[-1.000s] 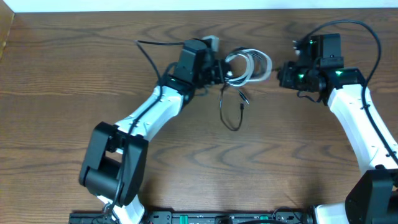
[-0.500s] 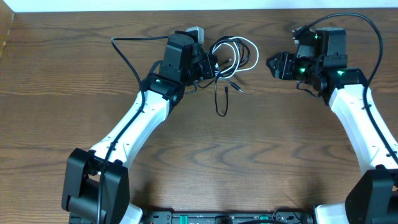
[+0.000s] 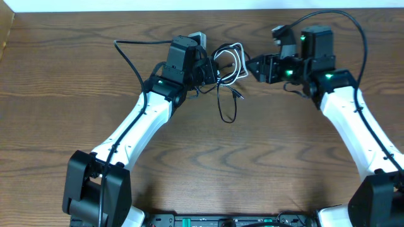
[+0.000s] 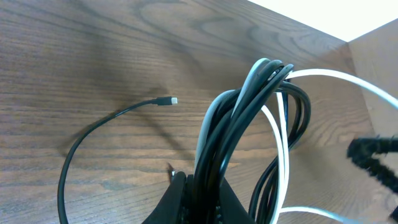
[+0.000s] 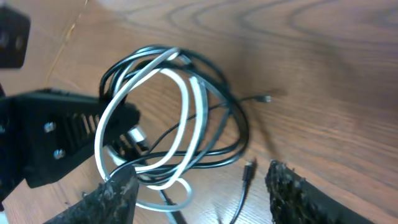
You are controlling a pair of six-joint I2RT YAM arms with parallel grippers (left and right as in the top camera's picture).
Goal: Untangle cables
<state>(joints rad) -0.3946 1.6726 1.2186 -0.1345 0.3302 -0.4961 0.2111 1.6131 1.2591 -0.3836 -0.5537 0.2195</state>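
My left gripper [image 3: 211,68] pinches the 2 tangled cables [image 3: 230,60], black and white, at the overhead frame's upper middle. My right gripper [image 3: 254,66] hovers spread just right of them.

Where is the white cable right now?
Overhead, the white cable is at the table's far-centre, looped with the black cable, clamped in the left gripper, with the open right gripper just to its right.

Both arms extended forward, grippers facing each other.
Left gripper [image 3: 213,68] fingers clamped; right gripper [image 3: 255,65] fingers spread apart.
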